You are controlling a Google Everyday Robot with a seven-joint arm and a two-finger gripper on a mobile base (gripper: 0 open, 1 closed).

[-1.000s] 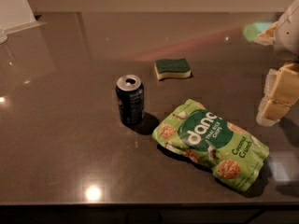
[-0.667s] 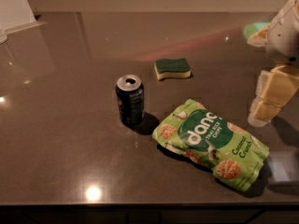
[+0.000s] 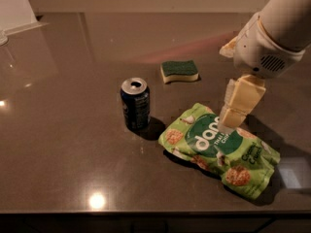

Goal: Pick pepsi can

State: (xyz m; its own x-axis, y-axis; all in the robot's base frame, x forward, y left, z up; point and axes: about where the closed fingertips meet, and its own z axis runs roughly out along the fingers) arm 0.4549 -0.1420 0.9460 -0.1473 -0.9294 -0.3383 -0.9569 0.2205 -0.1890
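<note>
The pepsi can (image 3: pixel 135 103) stands upright on the dark countertop, left of centre: dark navy with a silver top and pull-tab opening. My gripper (image 3: pixel 233 113) hangs from the white arm at the right, its cream fingers pointing down over the upper part of the green snack bag (image 3: pixel 221 148). The gripper is well to the right of the can and holds nothing that I can see.
A green and cream sponge (image 3: pixel 179 71) lies behind the can, toward the middle back. The white arm (image 3: pixel 274 30) reaches in from the upper right. The counter's front edge (image 3: pixel 146 212) runs along the bottom. A white wall corner (image 3: pixel 14 6) stands at the back left.
The arm and gripper have moved left, from the right edge of view to above the snack bag. The can, bag and sponge have not moved.
</note>
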